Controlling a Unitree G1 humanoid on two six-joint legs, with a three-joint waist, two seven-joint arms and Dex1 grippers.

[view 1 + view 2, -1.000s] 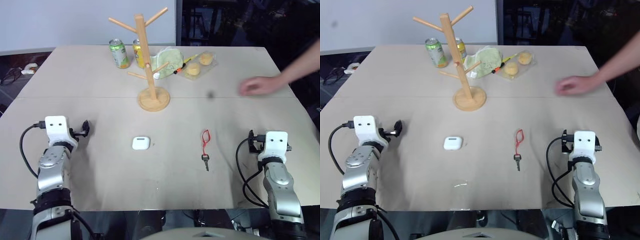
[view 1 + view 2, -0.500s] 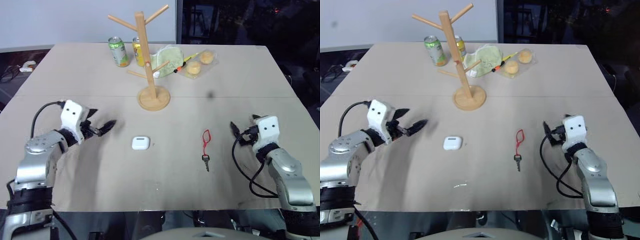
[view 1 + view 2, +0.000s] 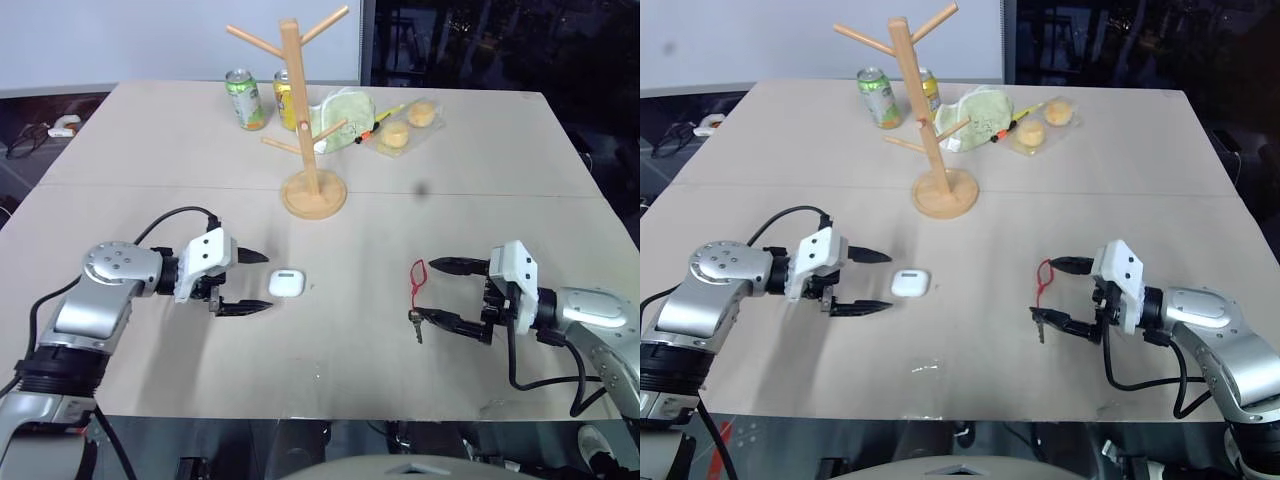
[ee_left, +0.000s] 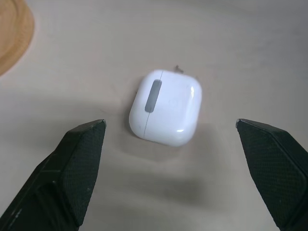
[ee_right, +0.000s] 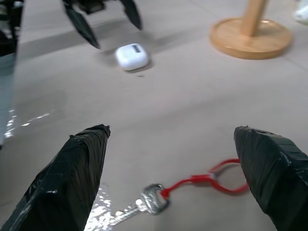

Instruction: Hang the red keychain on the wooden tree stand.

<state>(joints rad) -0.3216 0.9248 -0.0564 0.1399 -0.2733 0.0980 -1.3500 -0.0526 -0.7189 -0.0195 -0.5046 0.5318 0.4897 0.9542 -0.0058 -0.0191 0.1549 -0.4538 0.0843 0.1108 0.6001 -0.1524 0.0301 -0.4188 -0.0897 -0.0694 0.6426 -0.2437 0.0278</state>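
The red keychain (image 3: 411, 285) lies flat on the table right of centre, its red cord loop farther back and its small key (image 5: 150, 202) nearer the front edge. My right gripper (image 3: 428, 291) hovers open just right of it, pointing left, one finger by the key and the other by the cord loop, without touching. The wooden tree stand (image 3: 300, 110) rises from its round base (image 3: 314, 195) at the back centre. My left gripper (image 3: 264, 283) is open too, pointing right, with its fingertips just short of a white earbud case (image 4: 166, 107).
Two drink cans (image 3: 245, 98) stand behind the stand. To its right lie a green bag (image 3: 345, 105) and a clear pack of buns (image 3: 405, 125). A shiny wet-looking patch (image 3: 920, 368) marks the table near the front edge.
Both arms have swung inward and their grippers turned to face each other, the left coming up to the earbud case and the right to the keychain. A person's hand at the right has left.
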